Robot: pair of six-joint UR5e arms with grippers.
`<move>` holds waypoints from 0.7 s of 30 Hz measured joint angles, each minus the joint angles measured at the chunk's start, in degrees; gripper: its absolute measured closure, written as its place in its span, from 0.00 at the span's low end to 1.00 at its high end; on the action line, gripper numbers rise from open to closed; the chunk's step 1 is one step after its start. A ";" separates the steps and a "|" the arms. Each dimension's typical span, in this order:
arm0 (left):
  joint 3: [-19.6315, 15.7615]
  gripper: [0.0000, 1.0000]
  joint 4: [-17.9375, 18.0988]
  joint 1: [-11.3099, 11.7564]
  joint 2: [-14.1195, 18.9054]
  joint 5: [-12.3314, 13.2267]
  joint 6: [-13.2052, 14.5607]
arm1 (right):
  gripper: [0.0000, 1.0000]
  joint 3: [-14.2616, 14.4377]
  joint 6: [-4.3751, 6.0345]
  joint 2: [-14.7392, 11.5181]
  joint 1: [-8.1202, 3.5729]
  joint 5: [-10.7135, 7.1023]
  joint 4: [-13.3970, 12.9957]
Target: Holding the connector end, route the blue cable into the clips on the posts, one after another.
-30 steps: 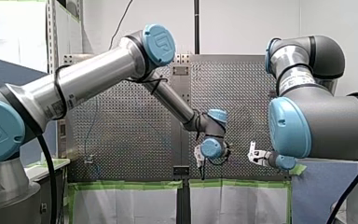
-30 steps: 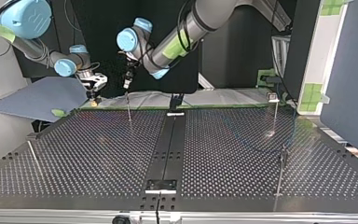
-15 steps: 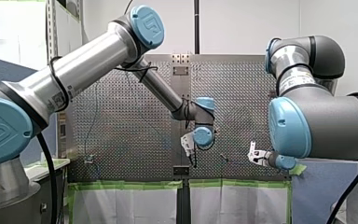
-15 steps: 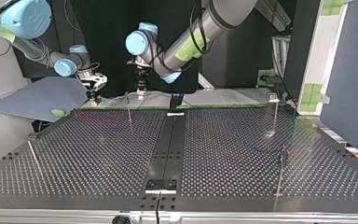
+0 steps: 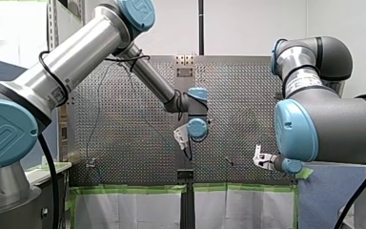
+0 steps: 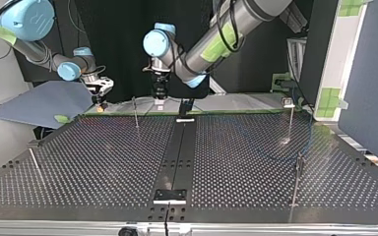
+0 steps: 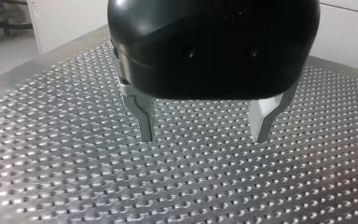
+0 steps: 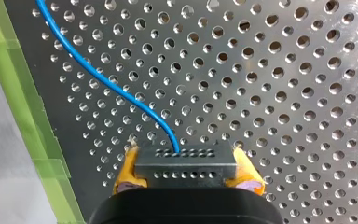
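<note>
Between the yellow pads (image 8: 127, 170) of my right hand (image 8: 186, 163) sat the dark connector (image 8: 186, 175), pinched from both sides. From its front face the blue cable (image 8: 102, 79) curved away ahead of the hand across the perforated desk (image 8: 284, 93), toward the green tape (image 8: 23, 116) along the desk's edge. My left hand (image 7: 204, 137) hovered over the desk, its metal fingers (image 7: 144, 119) spread wide apart.

Clips (image 6: 133, 100) on posts (image 6: 137, 118) indistinct
</note>
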 joint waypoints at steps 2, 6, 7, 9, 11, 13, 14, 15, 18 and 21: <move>-1.16 0.00 0.09 0.32 1.14 -0.29 0.63 | 1.00 0.00 0.00 0.00 0.00 -0.01 0.01; -3.30 0.00 -0.12 0.56 3.30 -1.80 2.48 | 1.00 0.00 0.00 0.00 0.01 -0.02 0.04; -3.76 0.00 -0.27 0.57 3.76 -2.22 2.92 | 1.00 0.00 0.00 0.00 0.02 -0.02 0.06; -4.94 0.00 -0.56 0.60 4.92 -3.31 4.03 | 1.00 0.00 0.00 0.00 0.09 -0.03 0.07; -6.12 0.00 -0.71 0.63 6.11 -4.49 4.64 | 1.00 0.00 0.00 0.00 0.14 -0.03 0.08; -7.12 0.00 -0.77 0.64 7.12 -5.38 4.80 | 1.00 0.00 -0.01 0.00 0.17 -0.02 0.12; -7.77 0.00 -0.76 0.64 7.77 -5.78 4.83 | 1.00 0.00 0.00 0.00 0.17 -0.02 0.13; -8.26 0.00 -0.76 0.64 8.25 -5.99 4.87 | 1.00 0.00 -0.02 0.00 0.19 -0.02 0.15; -9.85 0.00 -0.71 0.66 9.85 -6.35 5.37 | 1.00 0.00 -0.06 0.00 0.26 -0.02 0.22; -11.40 0.00 -0.43 0.66 11.40 -6.48 6.50 | 1.00 0.00 -0.06 0.00 0.21 -0.02 0.22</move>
